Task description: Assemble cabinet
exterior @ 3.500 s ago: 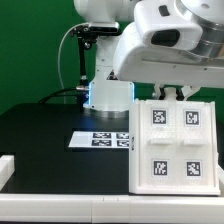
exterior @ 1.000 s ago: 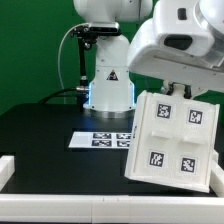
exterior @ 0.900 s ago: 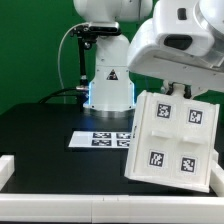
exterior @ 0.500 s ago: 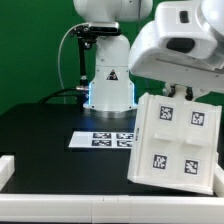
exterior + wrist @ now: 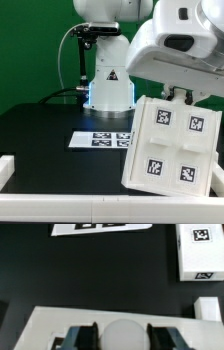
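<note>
Exterior view: the cabinet body is tilted over the black table, its broad face with four tags turned to the camera; it sits just beside the marker board, on the exterior view's right of it, and hides that board's nearest corner; whether its lower edge touches the table cannot be told. The gripper meets the body's upper edge, the fingers visible below the arm's white housing. Behind the marker board stands the white pedestal with its blue glow; a small white part lies well apart from the marker board, at the exterior view's left edge.

Wrist view: two dark fingers stand on either side of a rounded white portion of the cabinet body, pinching it between them. The marker board lies apart from the body, bare table between; a long white block bearing two tags lies near the marker board, not touching it; another white piece lies farther from the marker board, partly hidden by the body.
</note>
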### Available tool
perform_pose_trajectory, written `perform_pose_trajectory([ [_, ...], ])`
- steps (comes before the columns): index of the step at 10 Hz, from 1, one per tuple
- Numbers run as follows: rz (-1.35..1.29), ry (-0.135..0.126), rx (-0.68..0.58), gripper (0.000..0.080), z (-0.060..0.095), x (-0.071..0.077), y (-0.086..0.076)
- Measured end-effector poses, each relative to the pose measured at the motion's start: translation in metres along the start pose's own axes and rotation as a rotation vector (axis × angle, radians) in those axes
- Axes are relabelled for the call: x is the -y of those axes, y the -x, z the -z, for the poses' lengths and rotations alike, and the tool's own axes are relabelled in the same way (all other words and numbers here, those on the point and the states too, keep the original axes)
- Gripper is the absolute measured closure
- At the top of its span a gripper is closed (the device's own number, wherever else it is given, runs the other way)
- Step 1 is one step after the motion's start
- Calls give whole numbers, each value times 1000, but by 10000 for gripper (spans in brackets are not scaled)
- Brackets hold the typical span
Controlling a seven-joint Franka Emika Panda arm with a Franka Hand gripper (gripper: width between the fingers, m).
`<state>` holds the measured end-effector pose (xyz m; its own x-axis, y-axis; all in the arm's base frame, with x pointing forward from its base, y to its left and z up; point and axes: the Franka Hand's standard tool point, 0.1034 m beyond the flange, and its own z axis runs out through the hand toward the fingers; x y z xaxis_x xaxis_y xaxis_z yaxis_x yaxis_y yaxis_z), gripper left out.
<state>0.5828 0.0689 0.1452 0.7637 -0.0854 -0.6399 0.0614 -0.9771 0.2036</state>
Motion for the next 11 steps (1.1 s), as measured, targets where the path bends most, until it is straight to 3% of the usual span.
perform_pose_trajectory([
  [4, 38, 2, -12, 578, 4, 7, -2],
  [7, 30, -2, -25, 578, 14, 0, -15],
  [11, 66, 0, -45, 578, 16, -3, -19],
])
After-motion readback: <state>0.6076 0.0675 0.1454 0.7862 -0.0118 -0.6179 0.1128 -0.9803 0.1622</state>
